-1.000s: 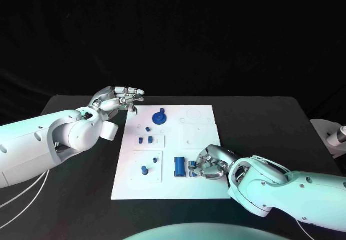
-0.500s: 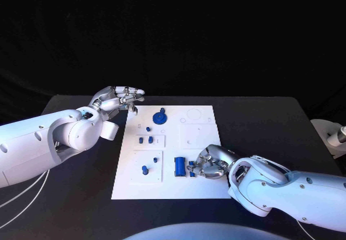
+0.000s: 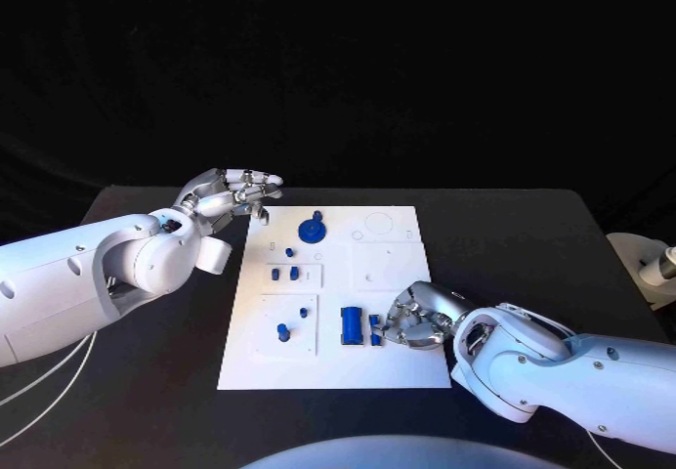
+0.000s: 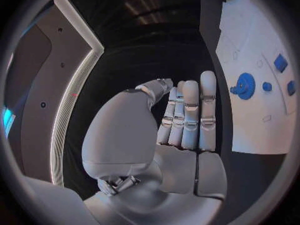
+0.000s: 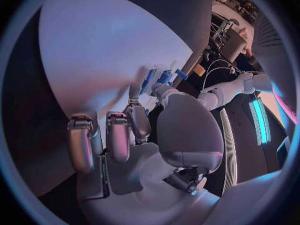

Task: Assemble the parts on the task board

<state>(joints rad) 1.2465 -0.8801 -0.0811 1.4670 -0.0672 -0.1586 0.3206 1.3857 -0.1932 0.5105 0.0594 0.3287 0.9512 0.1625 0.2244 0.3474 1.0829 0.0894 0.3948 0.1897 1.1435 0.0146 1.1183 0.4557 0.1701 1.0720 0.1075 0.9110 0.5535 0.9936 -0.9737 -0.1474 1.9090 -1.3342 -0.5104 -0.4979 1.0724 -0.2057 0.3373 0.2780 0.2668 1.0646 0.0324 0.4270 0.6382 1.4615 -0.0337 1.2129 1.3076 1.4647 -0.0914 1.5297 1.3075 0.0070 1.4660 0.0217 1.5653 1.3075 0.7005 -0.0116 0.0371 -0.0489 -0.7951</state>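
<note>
a: black table (image 3: pixel 535 234) under a dark backdrop, flat white rectangular task board (image 3: pixel 395 362) lying in the middle. down at its near right, small blue plastic parts: an upright blue block (image 3: pixel 351 325) and little blue pieces (image 3: pixel 378 321) just beside it.

b: and the silver right hand (image 3: pixel 411 318)?

a: held up over the board near those small pieces, fingertips (image 5: pixel 164 78) bunched, though hard to say whether they have hold of one, or how firmly.

b: other side?

a: silver left hand (image 3: pixel 229 193) off the board's far left corner, holding nothing, fingers (image 4: pixel 190 116) straight and pressed together side by side. round blue disc-shaped part (image 3: pixel 312 231) near that corner, more small blue pegs (image 3: pixel 286 275) below it.

b: likely trouble?

a: a shallow grip on a piece that tiny could mean a slip or a twist on lifting. also crowded there: could nudge the upright block or scatter the neighbours. might drag the board too, with nothing bracing it.
</note>
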